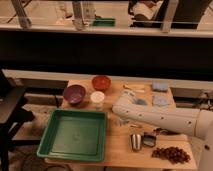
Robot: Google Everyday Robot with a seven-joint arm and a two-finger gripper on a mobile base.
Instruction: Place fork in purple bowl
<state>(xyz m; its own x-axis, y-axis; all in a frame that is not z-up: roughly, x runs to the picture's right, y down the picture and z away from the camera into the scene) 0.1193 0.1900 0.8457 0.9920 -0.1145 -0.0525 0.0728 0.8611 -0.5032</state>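
The purple bowl (74, 93) stands on the wooden table (115, 150) at the back left, next to the white cup (97, 97) and in front of the red bowl (101, 82). My white arm reaches in from the right across the middle of the table. My gripper (121, 116) is at its left end, low over the table and to the right of the white cup. A thin pale shape (128, 123) just under the arm's end may be the fork. I cannot tell whether it is held.
A green tray (75, 134) fills the front left. A metal cup (136, 141), a small dark object (149, 140) and grapes (171, 154) are at the front right. Blue cloths (161, 100) and a pale utensil (134, 88) lie at the back right.
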